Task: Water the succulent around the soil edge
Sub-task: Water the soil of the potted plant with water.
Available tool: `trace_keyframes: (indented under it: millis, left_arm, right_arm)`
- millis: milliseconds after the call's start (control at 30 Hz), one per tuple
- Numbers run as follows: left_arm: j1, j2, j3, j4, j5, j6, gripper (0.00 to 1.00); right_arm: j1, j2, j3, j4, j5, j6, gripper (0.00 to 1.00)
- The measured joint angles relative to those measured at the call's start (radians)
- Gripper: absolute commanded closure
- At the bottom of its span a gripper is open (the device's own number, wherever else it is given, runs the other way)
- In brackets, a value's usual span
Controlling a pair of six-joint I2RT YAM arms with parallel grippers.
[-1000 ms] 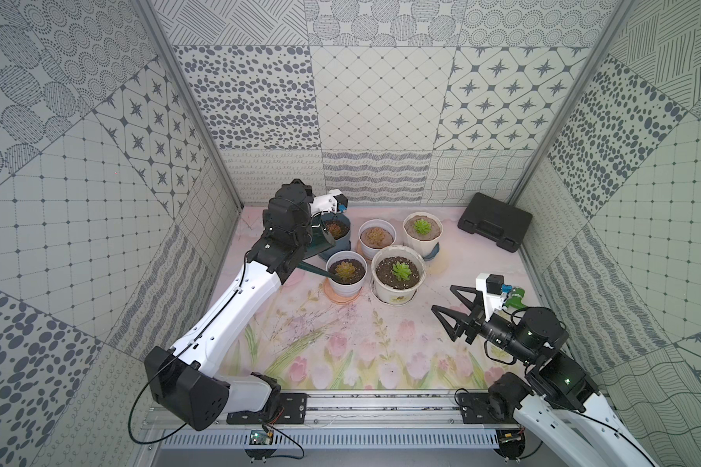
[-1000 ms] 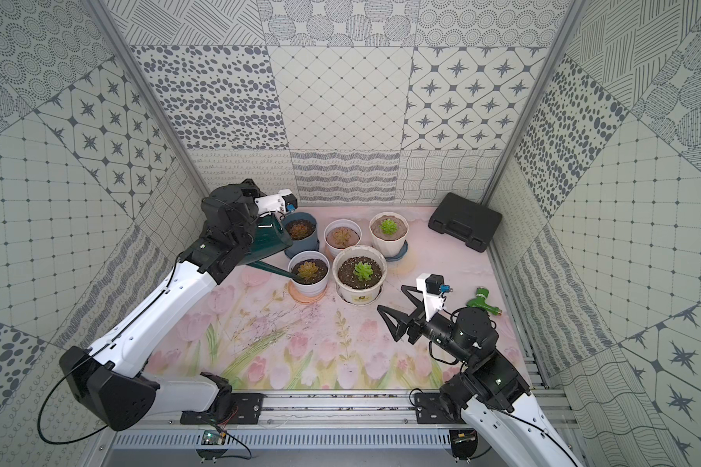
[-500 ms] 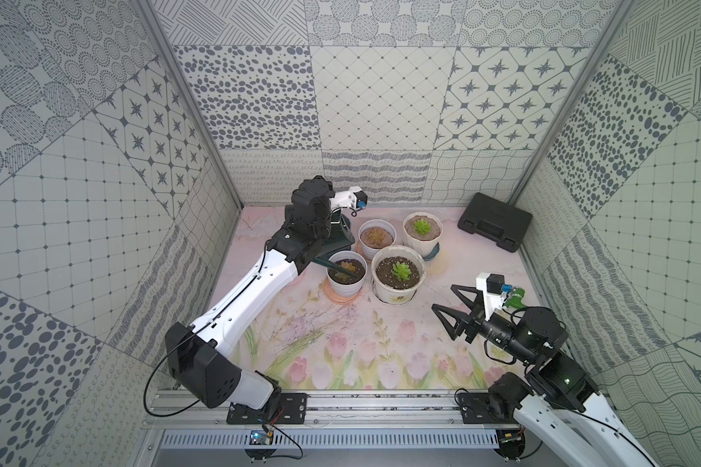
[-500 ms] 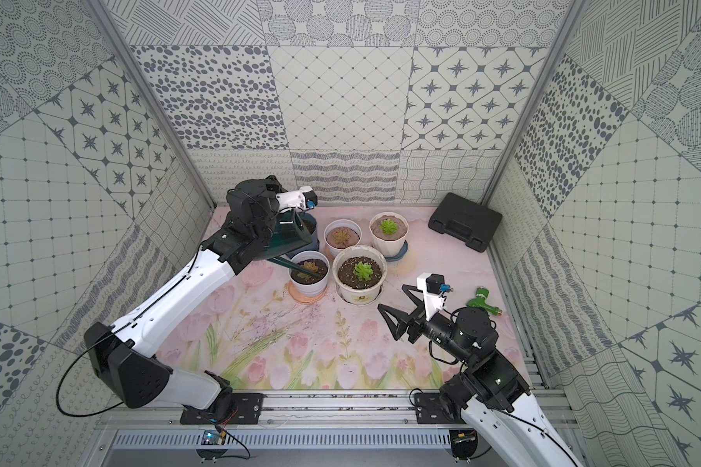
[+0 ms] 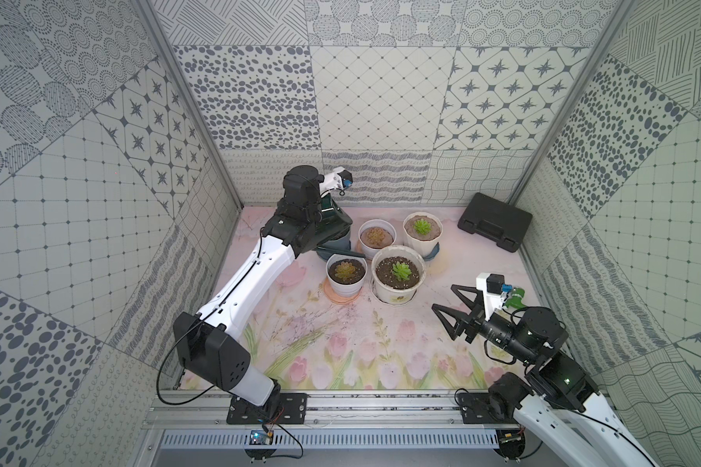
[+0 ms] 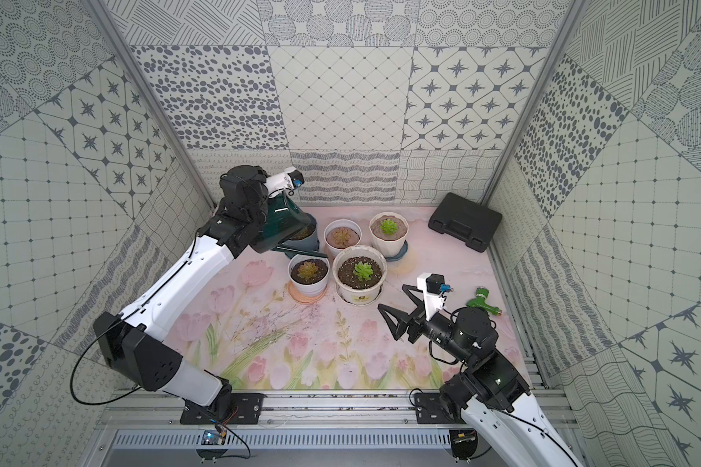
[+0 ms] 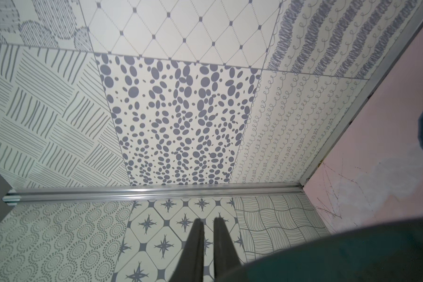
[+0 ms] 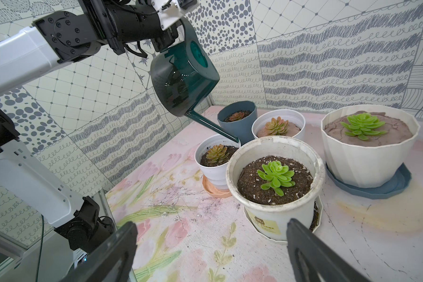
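left tool (image 8: pixel 166 42) clenched on watering can (image 8: pixel 181 78) handle | can tilted so spout (image 8: pixel 213 129) reaches below it to soil edge of small white pot (image 8: pixel 213 171), likely sparing succulent (image 8: pixel 216 152) | right tool (image 5: pixel 445 304) released, idle, well apart

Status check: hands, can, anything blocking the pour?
Left hand shut on watering can, can tilted. Right hand open, empty. Spout tip at small white pot rim. Blue-grey pot close behind, not blocking.

Patterned grey-white walls (image 5: pixel 373 101), pink floral tabletop (image 5: pixel 340 343)
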Motion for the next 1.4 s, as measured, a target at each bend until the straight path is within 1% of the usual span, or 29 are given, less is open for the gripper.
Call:
trace_keyframes:
  millis: [167, 233, 367, 433, 533, 667, 800, 900, 1033, 1233, 1400]
  left_arm:
    - [0.07, -0.056, -0.048, -0.031, 0.035, -0.148, 1.0]
    - [0.115, -0.082, -0.076, -0.046, 0.055, -0.219, 1.0]
    - [0.243, -0.155, -0.158, -0.077, 0.118, -0.394, 1.0]
    - [0.319, -0.203, -0.216, -0.087, 0.164, -0.504, 1.0]
    - [0.396, -0.251, -0.28, -0.09, 0.218, -0.638, 1.0]
    - [0.463, -0.27, -0.317, -0.09, 0.276, -0.793, 1.0]
    - [0.52, -0.254, -0.309, -0.09, 0.305, -0.914, 1.0]
    - [0.537, -0.214, -0.275, -0.089, 0.307, -0.946, 1.0]
    - [0.55, -0.138, -0.209, -0.09, 0.291, -0.948, 1.0]
    - [0.557, -0.036, -0.13, -0.09, 0.259, -0.938, 1.0]
    - [0.554, 0.022, -0.108, -0.089, 0.227, -0.902, 1.0]
  right_arm:
    - [0.0, 0.0, 0.0, 0.0, 0.003, 0.0, 0.03]
    - [0.0, 0.0, 0.0, 0.0, 0.005, 0.0, 0.03]
    - [0.0, 0.002, 0.0, 0.0, 0.01, -0.002, 0.03]
    - [0.0, 0.006, 0.0, 0.0, 0.014, -0.003, 0.03]
    - [0.0, 0.014, 0.0, -0.001, 0.019, -0.003, 0.03]
    - [0.0, 0.018, 0.0, -0.002, 0.025, -0.004, 0.03]
    - [0.0, 0.022, 0.0, -0.003, 0.034, -0.005, 0.03]
    - [0.0, 0.022, 0.0, -0.003, 0.04, -0.007, 0.03]
    - [0.0, 0.031, 0.0, -0.004, 0.048, -0.008, 0.03]
    - [0.0, 0.043, 0.0, -0.007, 0.065, -0.019, 0.03]
    - [0.0, 0.048, 0.0, -0.008, 0.074, -0.022, 0.03]
